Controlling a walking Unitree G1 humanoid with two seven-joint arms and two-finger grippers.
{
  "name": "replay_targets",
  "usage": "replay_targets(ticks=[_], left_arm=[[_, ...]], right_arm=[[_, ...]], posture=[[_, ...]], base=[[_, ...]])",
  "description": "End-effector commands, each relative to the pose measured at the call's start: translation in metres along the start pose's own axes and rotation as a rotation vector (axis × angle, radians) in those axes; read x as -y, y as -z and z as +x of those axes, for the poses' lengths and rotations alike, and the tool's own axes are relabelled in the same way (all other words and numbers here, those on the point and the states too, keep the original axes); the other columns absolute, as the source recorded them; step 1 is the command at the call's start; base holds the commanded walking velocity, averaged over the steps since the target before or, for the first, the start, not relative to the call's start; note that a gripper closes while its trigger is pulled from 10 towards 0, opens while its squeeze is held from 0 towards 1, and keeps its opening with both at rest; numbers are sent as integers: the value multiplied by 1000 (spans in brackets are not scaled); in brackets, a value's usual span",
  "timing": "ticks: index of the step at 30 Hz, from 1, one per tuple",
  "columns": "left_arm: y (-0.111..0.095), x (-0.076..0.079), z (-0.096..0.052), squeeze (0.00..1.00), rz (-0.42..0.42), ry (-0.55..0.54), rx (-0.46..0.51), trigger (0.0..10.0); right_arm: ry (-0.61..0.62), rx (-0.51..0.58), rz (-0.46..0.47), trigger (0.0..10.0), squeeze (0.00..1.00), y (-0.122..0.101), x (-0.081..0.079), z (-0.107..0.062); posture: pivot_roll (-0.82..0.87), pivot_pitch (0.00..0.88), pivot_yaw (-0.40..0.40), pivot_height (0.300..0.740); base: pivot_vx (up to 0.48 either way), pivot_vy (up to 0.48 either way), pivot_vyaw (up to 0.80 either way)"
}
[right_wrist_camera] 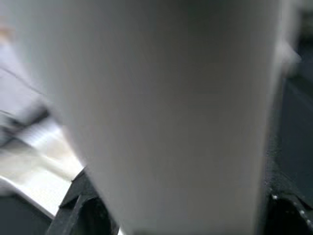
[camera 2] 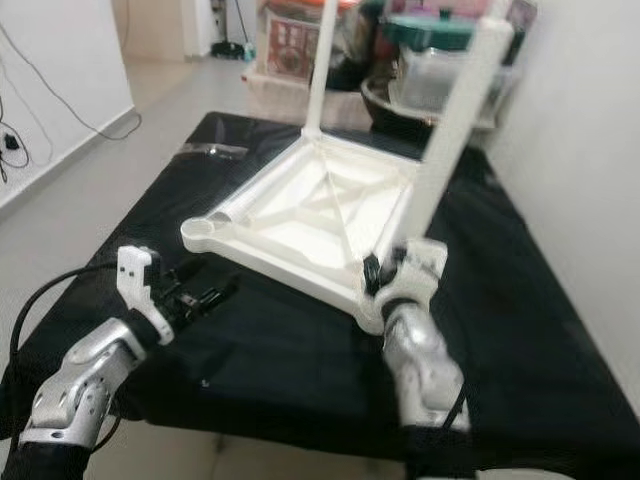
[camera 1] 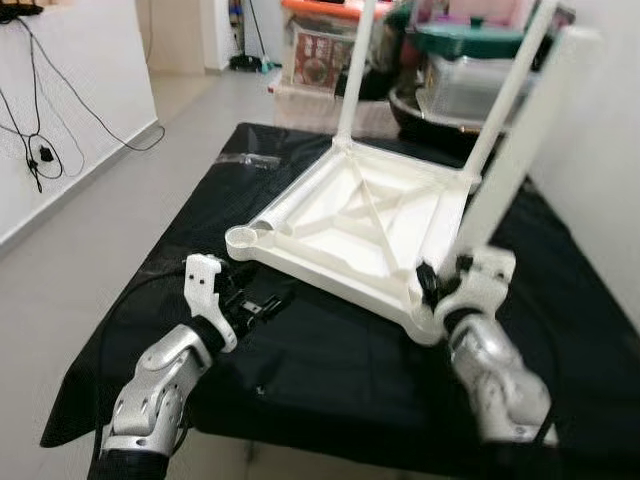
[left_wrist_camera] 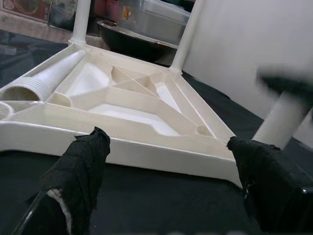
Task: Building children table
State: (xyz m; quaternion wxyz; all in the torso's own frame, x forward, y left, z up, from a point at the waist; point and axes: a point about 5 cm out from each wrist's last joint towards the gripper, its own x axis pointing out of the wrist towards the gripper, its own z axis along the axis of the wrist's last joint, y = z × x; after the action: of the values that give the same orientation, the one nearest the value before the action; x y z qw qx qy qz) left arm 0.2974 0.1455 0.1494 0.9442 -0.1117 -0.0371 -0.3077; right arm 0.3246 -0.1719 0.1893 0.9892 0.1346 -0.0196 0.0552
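Note:
The white plastic table top lies upside down on the black cloth. Two white legs stand upright in its far corners. My right gripper is shut on a third white leg, held upright at the near right corner; in the right wrist view this leg sits between the fingers. My left gripper is open just short of the near left rim, its fingers spread wide with nothing between them. The near left corner socket holds no leg. A ribbed white tube lies along the left rim.
The black-clothed work table ends close in front of me. Storage boxes and tubs crowd the floor behind it. A white wall runs along the right. Cables hang on the left wall beside open floor. A clear bag lies far left.

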Motion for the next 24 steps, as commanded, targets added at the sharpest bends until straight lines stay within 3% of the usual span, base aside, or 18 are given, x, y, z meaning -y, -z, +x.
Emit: replay_targets(ticks=[1, 2, 6, 10, 13, 14, 15, 16, 18, 19, 20, 22, 23, 24], left_arm=[[2, 1, 2, 0, -9, 2, -5, 10000], [2, 1, 3, 0, -17, 3, -4, 10000], [3, 2, 4, 0, -10, 12, -13, 10000], [3, 1, 3, 0, -18, 8, -11, 10000], [3, 0, 2, 0, -19, 0, -5, 10000], [3, 0, 2, 0, -16, -10, -1, 10000], [3, 0, 2, 0, -20, -13, 0, 10000], [3, 0, 2, 0, -19, -12, -1, 10000], [3, 1, 2, 0, -12, -10, -5, 10000], [3, 1, 2, 0, -12, -10, -5, 10000], [3, 1, 1, 0, -11, -10, -5, 10000], [2, -1, 0, 0, -23, -7, -4, 10000], [2, -1, 0, 0, -23, -7, -4, 10000], [2, 0, 1, 0, -26, -3, -4, 10000]], right_arm=[[-249, 13, -5, 10000, 0, -10, -23, -1], [-477, -34, -92, 10000, 0, -1, -34, -7], [-629, -115, -138, 10000, 0, 17, -41, -9], [-644, -133, -145, 10000, 0, 28, -46, -3], [-582, -168, -183, 10000, 0, 40, -47, 11], [-458, -187, -217, 2745, 0, 45, -44, 24], [-393, -190, -222, 2745, 0, 45, -41, 29], [-256, -185, -210, 0, 0, 43, -29, 34], [-57, -181, -184, 0, 0, 42, -10, 38], [-57, -181, -184, 0, 0, 42, -10, 38], [51, -174, -162, 0, 0, 41, 1, 36], [316, -162, -125, 0, 0, 41, 29, 23], [316, -162, -125, 0, 0, 41, 29, 23], [453, -169, -121, 0, 0, 43, 44, 11]], posture=[[33, 0, -109, 740], [39, 0, -111, 740], [48, 0, -118, 740], [53, 0, -123, 740], [65, 0, -129, 740], [70, 0, -133, 740], [70, 0, -133, 740], [69, 0, -130, 740], [69, 0, -130, 740], [69, 0, -130, 740], [63, 0, -125, 740], [58, 0, -122, 740], [58, 0, -122, 740], [51, 0, -118, 740]], base=[[0, 0, 0], [0, 0, 0], [0, 0, 0], [0, 0, 0], [0, 0, 0], [0, 0, 0], [0, 0, 0], [0, 0, 0], [0, 0, 0], [0, 0, 0], [0, 0, 0], [0, 0, 0], [0, 0, 0], [0, 0, 0]])
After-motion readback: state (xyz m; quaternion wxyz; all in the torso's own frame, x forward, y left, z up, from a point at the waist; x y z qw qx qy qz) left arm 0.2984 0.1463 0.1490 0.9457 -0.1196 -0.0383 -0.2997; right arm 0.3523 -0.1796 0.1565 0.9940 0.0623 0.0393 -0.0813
